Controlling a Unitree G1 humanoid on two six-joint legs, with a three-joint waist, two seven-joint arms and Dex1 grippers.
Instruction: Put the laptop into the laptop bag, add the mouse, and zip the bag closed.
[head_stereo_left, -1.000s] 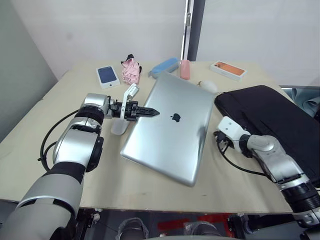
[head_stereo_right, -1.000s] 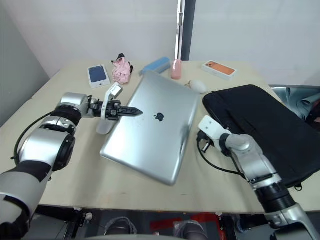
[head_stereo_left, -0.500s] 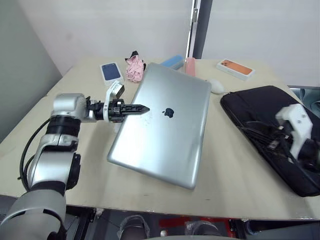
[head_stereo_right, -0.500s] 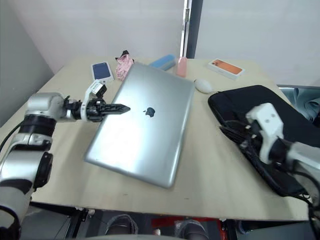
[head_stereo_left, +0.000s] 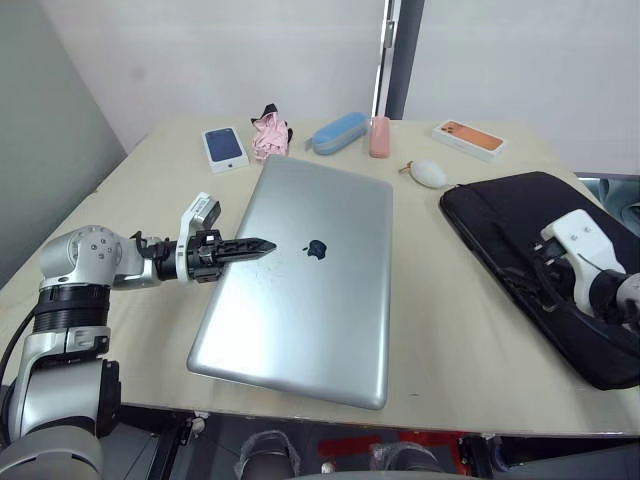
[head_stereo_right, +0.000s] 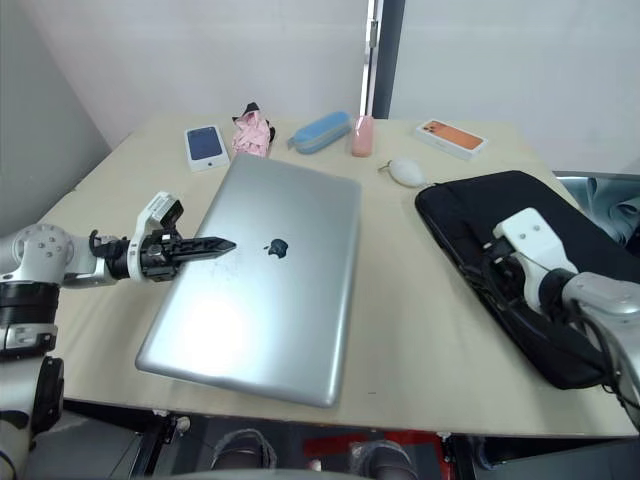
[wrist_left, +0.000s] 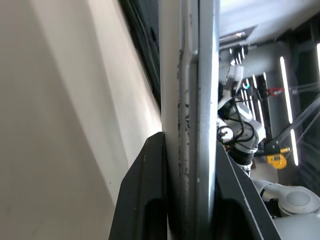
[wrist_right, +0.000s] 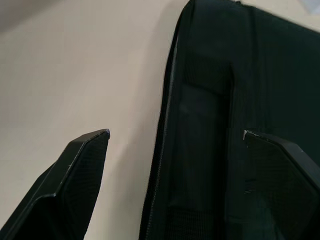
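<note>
While closed & held up slantwise over mid-worktop: 1 laptop (head_stereo_left: 300, 280), silver, dark logo at lid centre, near edge just short of the worktop's front edge.
Left gripper (head_stereo_left: 262, 245): fingers clamped on laptop's left edge, one above the lid, one under; wrist view has the laptop's thin edge pinched between both black fingers (wrist_left: 145, 200).
Right gripper (wrist_right: 172, 137): fingers spread apart, holding nothing, over the bag's left edge where bag meets bare worktop; one finger over the worktop, the other over the black fabric.
Laptop bag (head_stereo_left: 530, 250): 1, black, soft, flat on worktop's right side, well apart from laptop; can't tell if zip is open.
Mouse (head_stereo_left: 428, 173): hidden under laptop.
Bulb blower: 1, white, oval, at back of worktop, just beside the bag's far left corner, between bag & laptop's far right corner; not touching either.
Worktop (head_stereo_left: 440, 330): pale beige, 1.
Phone boxes: 2 — blue-topped box (head_stereo_left: 224, 149) back left, orange-topped box (head_stereo_left: 468, 139) back right.
Pink items: 2 — crumpled pink cloth thing (head_stereo_left: 268, 137) next to blue-topped box; upright pink case (head_stereo_left: 379, 137) near back centre.
Blue pouch (head_stereo_left: 338, 132): 1, oblong, light blue, between the pink cloth thing & pink case.
Total loose things on worktop besides laptop, bag, mouse: 6, all along the far edge.
</note>
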